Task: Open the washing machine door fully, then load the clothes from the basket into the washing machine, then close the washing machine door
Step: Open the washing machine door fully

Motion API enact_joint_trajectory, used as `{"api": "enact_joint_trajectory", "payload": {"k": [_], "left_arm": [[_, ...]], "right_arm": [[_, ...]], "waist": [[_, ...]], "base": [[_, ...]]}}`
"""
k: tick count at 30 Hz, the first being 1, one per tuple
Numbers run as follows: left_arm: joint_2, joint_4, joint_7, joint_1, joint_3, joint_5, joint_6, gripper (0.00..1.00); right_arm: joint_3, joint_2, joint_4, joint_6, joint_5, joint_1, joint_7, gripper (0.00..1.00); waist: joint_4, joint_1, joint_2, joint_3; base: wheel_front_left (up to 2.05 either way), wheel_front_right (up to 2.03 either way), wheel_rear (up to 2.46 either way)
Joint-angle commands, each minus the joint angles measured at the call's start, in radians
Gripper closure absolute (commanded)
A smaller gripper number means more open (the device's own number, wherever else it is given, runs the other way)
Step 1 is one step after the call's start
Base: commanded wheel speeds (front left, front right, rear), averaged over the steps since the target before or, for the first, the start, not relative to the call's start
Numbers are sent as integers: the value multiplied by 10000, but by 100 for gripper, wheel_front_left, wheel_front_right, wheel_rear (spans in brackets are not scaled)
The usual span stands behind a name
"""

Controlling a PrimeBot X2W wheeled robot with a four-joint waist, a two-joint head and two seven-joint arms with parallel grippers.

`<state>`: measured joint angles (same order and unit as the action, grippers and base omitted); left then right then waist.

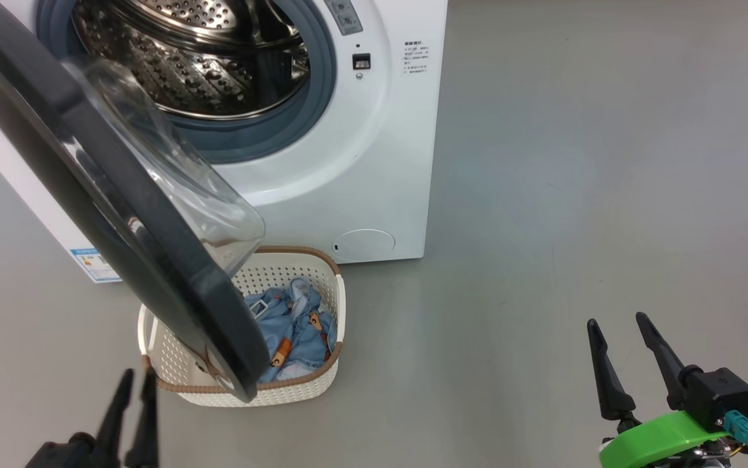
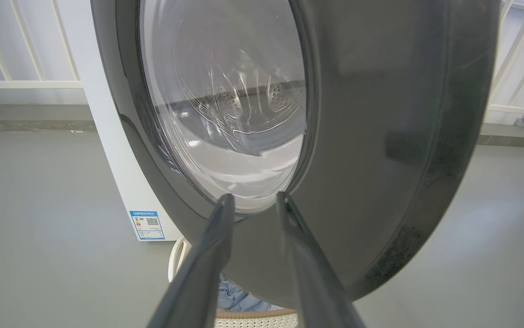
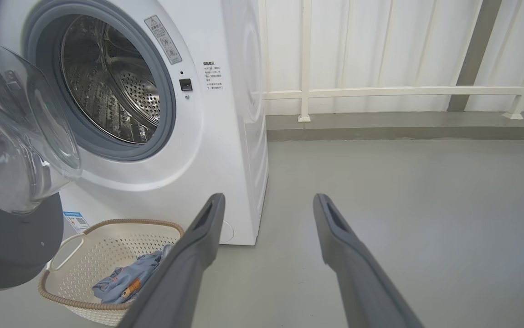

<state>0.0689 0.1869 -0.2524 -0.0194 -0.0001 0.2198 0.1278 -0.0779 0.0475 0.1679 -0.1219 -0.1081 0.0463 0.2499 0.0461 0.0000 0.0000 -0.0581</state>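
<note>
The white washing machine (image 1: 361,162) stands at the top, its steel drum (image 1: 192,65) exposed. The washing machine door (image 1: 185,292), black-rimmed with a clear glass bowl, is swung out and hangs over the left part of the basket (image 1: 172,364). Blue clothes (image 1: 296,325) lie in the basket's right half. My left gripper (image 1: 139,374) sits low at the left, just in front of the door's outer face (image 2: 380,136); its fingers stand a narrow gap apart with nothing between them. Well to the right, over bare floor, my right gripper (image 1: 616,318) is wide open and empty. The right wrist view shows the basket (image 3: 107,246) and clothes (image 3: 125,282).
Grey floor spreads to the right of the machine. A white railing (image 3: 380,91) and a low kerb (image 3: 403,125) run behind it. A blue energy sticker (image 1: 94,263) and a round flap (image 1: 364,245) sit low on the machine.
</note>
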Motion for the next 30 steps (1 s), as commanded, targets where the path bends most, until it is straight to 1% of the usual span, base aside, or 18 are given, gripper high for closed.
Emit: {"api": "enact_joint_trajectory", "payload": {"k": [1,5,8,12,16,20,23,26,30], "left_arm": [[224,-197,-94,99,297,68,29,100],[155,-594,-94,289,564,368,29,100],[140,-1327,-94,488,775,456,29,100],[168,-2867,-94,797,916,375,29,100],[246,-4530,-94,1143,728,205,29,100],[303,-5773,-94,1392,0,105,29,100],[390,-6297,-94,1468,-794,72,29,100],[478,-6508,-94,1497,-1603,106,29,100],[570,-6429,-94,1464,-2640,129,29,100]], "right_arm": [[247,28,-212,-88,-25,290,118,0],[197,28,-219,-88,-57,281,118,0],[207,28,-231,-88,-87,272,118,0],[202,28,-228,-88,-88,245,118,0],[202,28,-216,-88,-96,238,118,0],[235,28,-229,-88,-128,244,118,0],[273,28,-242,-88,-161,244,118,0],[307,28,-248,-88,-196,240,118,0],[328,28,-271,-88,-187,239,118,0]], "waist": [[0,0,0,0],[15,0,0,-12],[15,0,0,-15],[19,0,0,-10],[3,0,0,8],[-35,0,0,21],[-57,0,0,21],[-84,0,0,15],[-115,0,0,-14]], "base": [[0,0,0],[0,0,0],[0,0,0],[0,0,0],[0,0,0],[0,0,0],[0,0,0],[0,0,0],[0,0,0]]}}
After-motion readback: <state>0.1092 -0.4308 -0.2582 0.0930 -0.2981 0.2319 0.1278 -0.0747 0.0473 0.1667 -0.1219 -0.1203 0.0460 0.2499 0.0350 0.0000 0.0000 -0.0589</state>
